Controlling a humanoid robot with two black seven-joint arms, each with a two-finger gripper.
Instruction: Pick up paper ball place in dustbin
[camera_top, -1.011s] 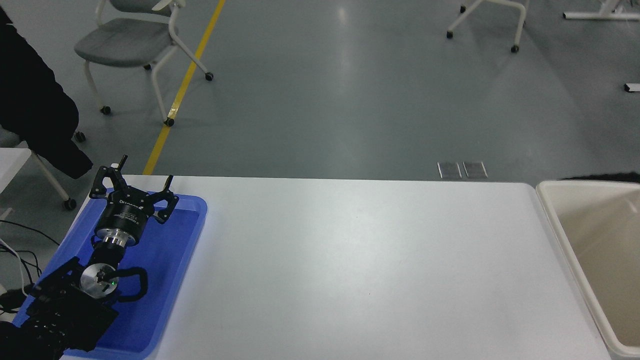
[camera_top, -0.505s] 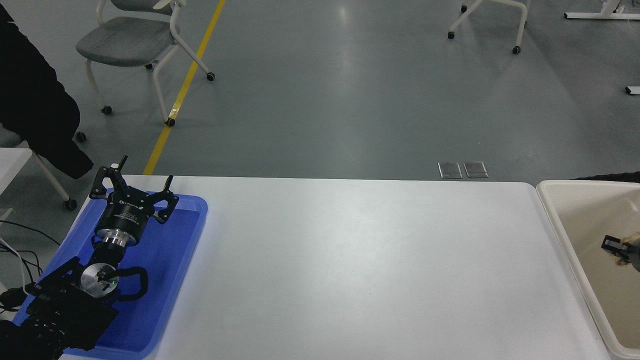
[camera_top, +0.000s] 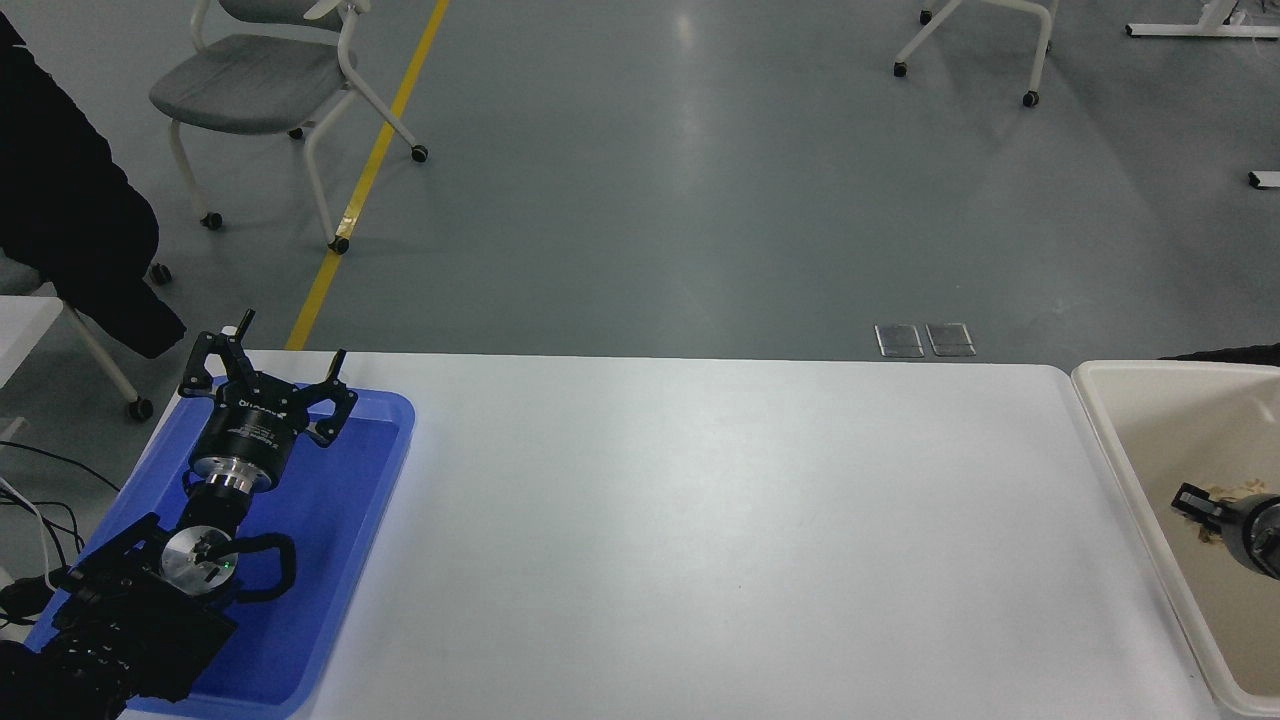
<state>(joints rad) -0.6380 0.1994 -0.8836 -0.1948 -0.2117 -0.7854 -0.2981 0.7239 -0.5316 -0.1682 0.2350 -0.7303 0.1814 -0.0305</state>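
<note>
The right claw (camera_top: 1200, 505) is reaching into the dustbin (camera_top: 1110, 440) at the surface's right, gripping the paper ball (camera_top: 1222, 492), which is mostly hidden. The left claw (camera_top: 268, 375) is sitting spread open over the blue tray (camera_top: 370, 470).

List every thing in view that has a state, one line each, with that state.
Left gripper: open, holding nothing, parked over the blue tray.
Blue tray: flat on the table, nothing loose seen in it.
Right gripper: over the dustbin's inside; open or shut unclear.
Paper ball: tan bits at the right gripper.
Dustbin: upright, open-topped.
</note>
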